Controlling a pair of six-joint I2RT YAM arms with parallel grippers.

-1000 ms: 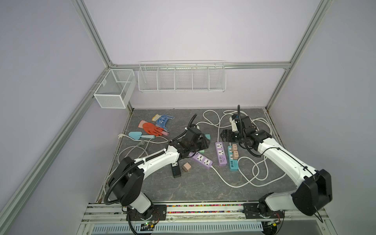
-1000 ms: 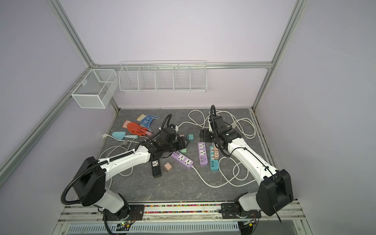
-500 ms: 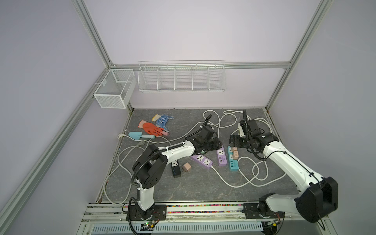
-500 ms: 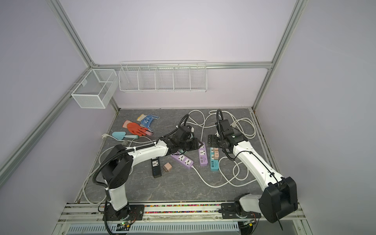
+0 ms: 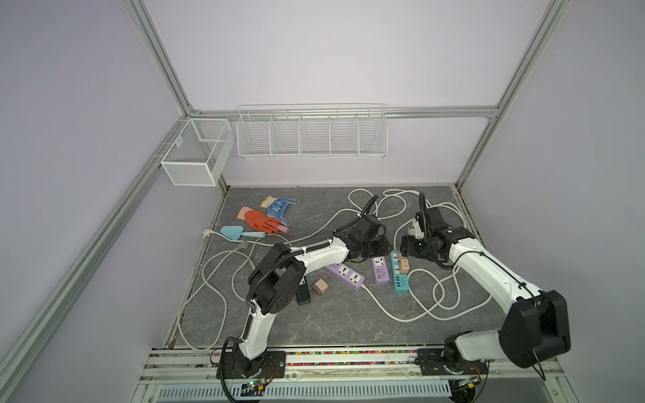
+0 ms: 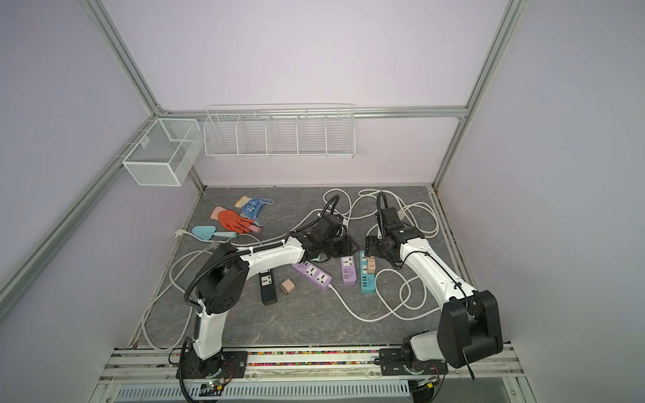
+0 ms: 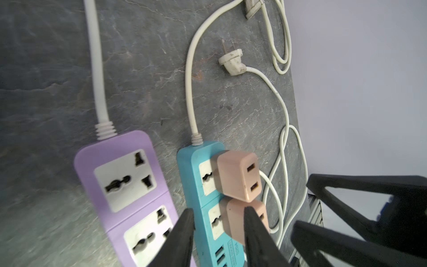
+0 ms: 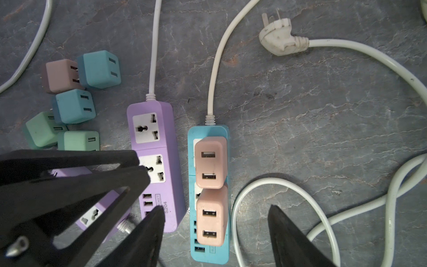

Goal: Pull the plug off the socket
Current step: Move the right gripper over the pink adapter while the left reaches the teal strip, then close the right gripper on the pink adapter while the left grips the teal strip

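Robot lab cell, not a home — aluminium extrusion frame (image 5: 160, 57) around plain lilac walls (image 5: 314, 52). Left arm (image 5: 314, 258) and right arm (image 5: 488, 275) are bolted to a slotted rail (image 5: 349, 364) at the near edge of a slate-look worktop (image 5: 331, 324). Wire rack (image 5: 310, 132) on the far wall, mesh basket (image 5: 190, 171) far left — rig fixtures.

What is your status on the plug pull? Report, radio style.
Left gripper open, empty. Right gripper open above pink plugs. Both plugs seated in blue strip. Purple strip close alongside.

soft, even, bright light, faint shadows; top views bow at edges, left wrist view blurs.
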